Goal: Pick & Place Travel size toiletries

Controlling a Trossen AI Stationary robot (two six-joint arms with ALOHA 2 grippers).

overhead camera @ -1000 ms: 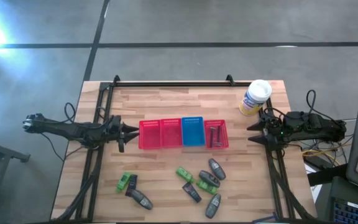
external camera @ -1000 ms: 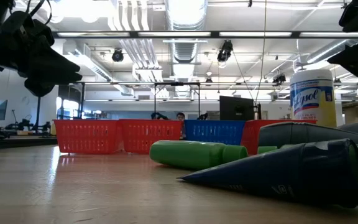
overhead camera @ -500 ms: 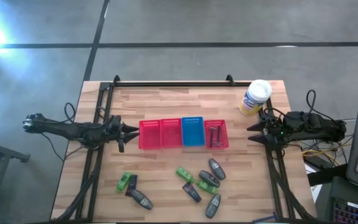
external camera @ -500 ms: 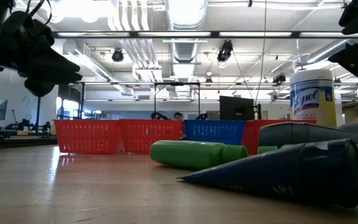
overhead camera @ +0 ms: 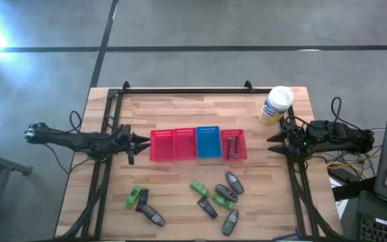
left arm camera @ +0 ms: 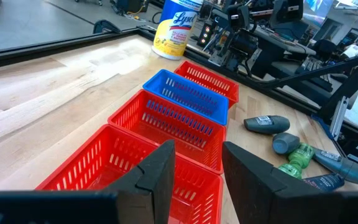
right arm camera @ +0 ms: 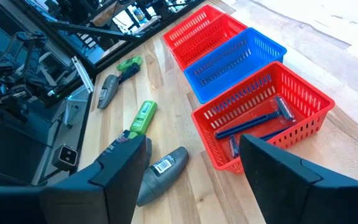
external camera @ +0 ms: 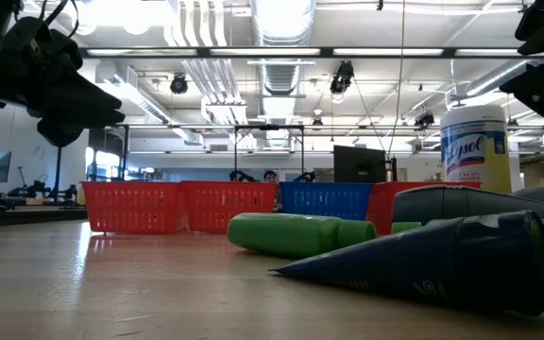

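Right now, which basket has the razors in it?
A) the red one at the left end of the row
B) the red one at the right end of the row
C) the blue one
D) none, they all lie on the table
B: the razors lie inside the red basket at the right end of the row, next to the blue basket, which looks empty.

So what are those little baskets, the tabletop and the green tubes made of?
The baskets look like moulded plastic: glossy red and blue, with thin slotted walls you can see through. The tabletop looks like wood, pale joined strips with visible grain and a smooth finish. The green tubes seem to be soft plastic with printed labels, though that is only a guess from their sheen.
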